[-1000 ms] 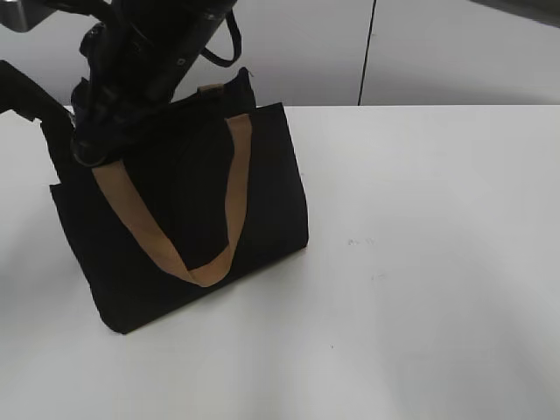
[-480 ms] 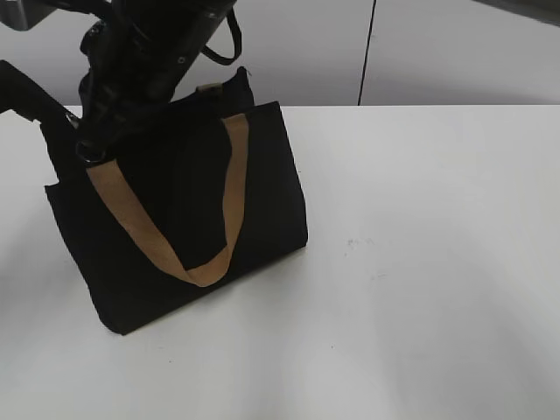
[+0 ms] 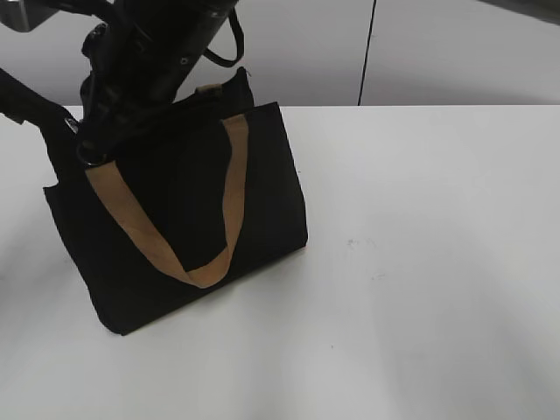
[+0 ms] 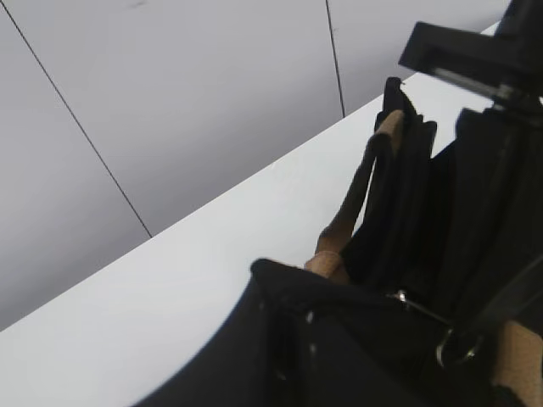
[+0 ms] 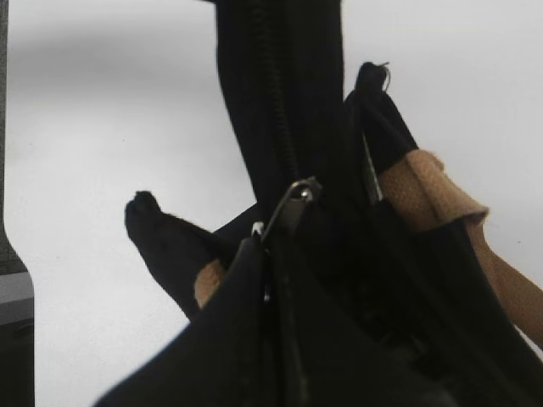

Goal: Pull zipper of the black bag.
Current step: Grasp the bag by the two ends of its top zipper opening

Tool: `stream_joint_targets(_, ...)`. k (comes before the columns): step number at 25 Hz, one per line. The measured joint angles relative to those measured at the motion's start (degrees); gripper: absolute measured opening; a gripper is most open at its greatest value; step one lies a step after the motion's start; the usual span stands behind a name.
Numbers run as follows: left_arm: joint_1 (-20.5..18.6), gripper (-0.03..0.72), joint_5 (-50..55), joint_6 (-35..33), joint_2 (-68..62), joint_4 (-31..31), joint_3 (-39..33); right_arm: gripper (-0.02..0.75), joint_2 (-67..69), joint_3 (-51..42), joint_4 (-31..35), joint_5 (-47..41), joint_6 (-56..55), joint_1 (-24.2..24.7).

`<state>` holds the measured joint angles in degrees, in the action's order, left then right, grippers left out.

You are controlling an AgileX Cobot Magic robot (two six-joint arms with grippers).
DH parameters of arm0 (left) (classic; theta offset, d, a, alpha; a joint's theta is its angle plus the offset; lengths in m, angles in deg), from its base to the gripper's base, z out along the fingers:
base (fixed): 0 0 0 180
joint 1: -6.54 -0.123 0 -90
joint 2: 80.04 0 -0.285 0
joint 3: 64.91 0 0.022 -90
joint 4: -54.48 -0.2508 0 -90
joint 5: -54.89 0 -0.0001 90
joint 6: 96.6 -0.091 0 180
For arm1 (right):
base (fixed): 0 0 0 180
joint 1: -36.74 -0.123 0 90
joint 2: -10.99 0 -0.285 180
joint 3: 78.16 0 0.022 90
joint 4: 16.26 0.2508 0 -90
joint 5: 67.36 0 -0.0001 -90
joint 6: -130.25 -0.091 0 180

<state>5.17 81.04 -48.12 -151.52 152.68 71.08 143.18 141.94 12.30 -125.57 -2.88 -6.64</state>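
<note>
Arms converge over the upper left of the exterior view, where dark links and cabling descend onto the top edge of the black bag (image 3: 184, 219); which arm is which there cannot be told. The bag stands on the white table (image 3: 420, 262) at the left, its front tan handle (image 3: 201, 271) hanging in a loop down the front panel. In the right wrist view the zipper (image 5: 288, 208) shows as a small metal pull tab tilted up from the black zip track, which runs away toward the top of that view; dark fabric fills the foreground and the right gripper's fingers cannot be made out, so their opening and hold cannot be told. In the left wrist view a metal ring (image 4: 454, 348) and a tan strap (image 4: 356, 203) lie among folds of black fabric; the left gripper's fingers are likewise not distinguishable, and their state cannot be told. No legible writing or label appears. Against the picture half a second before, the bag's upper left corner sits slightly lower and further left, and the arm mass has shifted slightly with it.
</note>
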Motion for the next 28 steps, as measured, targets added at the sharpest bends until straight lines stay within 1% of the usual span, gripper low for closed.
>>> stream_joint_targets(7,0.1,0.009,-6.9,0.0,0.0,-0.1,-0.5,-0.001,0.0,0.0,0.8,-0.2,-1.8,1.8)
stream_joint_targets(12,0.1,0.009,-7.9,0.0,0.1,0.3,-3.9,-0.001,0.0,0.0,1.0,-0.8,-2.5,4.1)
stream_joint_targets(18,0.1,0.009,-8.6,0.0,0.1,0.6,-8.3,-0.001,0.0,0.0,0.9,-1.5,-2.5,4.4)
stream_joint_targets(22,0.1,0.009,-8.8,0.0,0.1,0.7,-8.7,-0.001,0.0,0.0,1.0,-1.8,-2.5,5.3)
stream_joint_targets(28,0.1,0.008,-11.2,0.0,0.1,0.7,-8.7,-0.001,0.0,0.0,1.3,-2.7,-2.5,8.1)
